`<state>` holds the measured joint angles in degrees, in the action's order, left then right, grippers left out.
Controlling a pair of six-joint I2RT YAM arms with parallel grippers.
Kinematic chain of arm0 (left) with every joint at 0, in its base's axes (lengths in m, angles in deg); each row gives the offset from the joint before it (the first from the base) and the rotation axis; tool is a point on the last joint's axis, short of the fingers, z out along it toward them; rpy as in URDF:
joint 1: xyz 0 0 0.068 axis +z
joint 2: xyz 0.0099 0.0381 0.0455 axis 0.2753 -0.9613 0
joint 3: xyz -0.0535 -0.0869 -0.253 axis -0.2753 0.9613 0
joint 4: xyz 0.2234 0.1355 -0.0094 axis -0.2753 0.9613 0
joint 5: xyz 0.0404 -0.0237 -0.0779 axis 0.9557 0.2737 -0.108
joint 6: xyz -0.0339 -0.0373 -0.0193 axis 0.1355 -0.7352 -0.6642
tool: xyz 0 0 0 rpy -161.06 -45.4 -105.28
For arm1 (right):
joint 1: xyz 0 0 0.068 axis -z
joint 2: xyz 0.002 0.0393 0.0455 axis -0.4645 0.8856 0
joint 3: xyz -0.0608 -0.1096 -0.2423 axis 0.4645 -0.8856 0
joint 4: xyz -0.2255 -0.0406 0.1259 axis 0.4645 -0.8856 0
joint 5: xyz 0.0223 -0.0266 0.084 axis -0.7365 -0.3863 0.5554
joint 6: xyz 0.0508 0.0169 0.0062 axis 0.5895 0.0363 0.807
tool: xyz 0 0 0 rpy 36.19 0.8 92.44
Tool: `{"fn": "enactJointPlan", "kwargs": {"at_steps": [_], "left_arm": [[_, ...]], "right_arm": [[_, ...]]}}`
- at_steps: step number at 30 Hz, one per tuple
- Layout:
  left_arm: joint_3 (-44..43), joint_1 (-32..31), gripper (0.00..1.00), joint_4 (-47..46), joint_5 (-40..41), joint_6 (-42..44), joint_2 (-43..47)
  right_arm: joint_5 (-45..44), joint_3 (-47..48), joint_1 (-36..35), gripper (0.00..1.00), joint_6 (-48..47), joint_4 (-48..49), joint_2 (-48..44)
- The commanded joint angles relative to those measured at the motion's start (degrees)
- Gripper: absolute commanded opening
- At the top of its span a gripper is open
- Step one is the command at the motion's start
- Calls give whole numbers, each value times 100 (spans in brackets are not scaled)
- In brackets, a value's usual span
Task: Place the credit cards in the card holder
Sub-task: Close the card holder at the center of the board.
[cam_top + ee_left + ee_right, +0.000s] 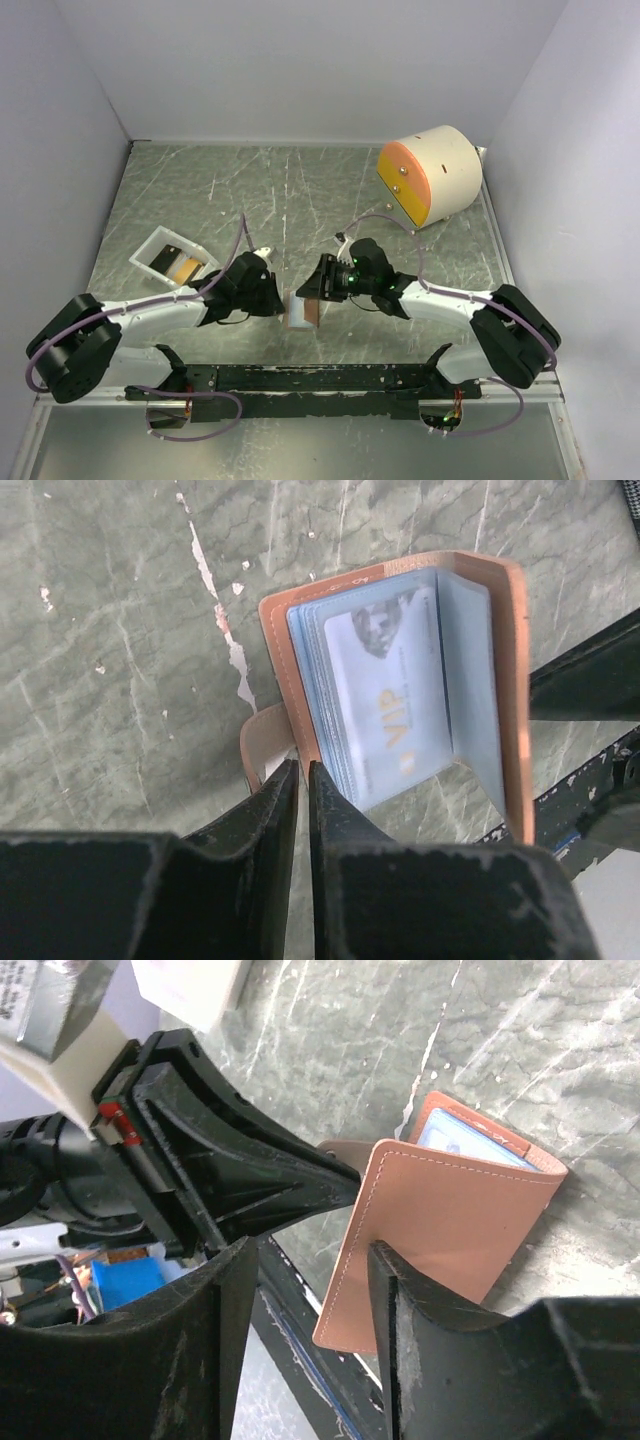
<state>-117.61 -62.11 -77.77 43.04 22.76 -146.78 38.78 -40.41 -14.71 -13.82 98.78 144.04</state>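
Pinches card holder by its near, strap-side edge with left gripper, fingers pressed almost together on the leather. Holds it open between both arms, pockets facing left wrist, long axis running away from that pincer. Lifted or resting: cannot tell. Shows pale VIP card already sleeved. Has right gripper spread, outer cover just beside one finger, unclamped. Farther back-left, finds dark card and orange card in white tray, nearer left arm; likely awkward reach for the free right.
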Motion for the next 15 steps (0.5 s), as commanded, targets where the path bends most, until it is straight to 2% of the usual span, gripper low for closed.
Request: {"fn": "enactJointPlan", "kwargs": {"at_steps": [1,8,15], "left_arm": [[-119,-50,21,373,334,-66,366],[-214,-48,24,840,774,-251,968],[-338,-37,29,1366,1329,-325,1315]], "right_arm": [[-538,349,-229,45,-413,-681,152],[-906,411,-417,38,-528,-860,477],[-928,518,-469,42,-606,-868,784]]}}
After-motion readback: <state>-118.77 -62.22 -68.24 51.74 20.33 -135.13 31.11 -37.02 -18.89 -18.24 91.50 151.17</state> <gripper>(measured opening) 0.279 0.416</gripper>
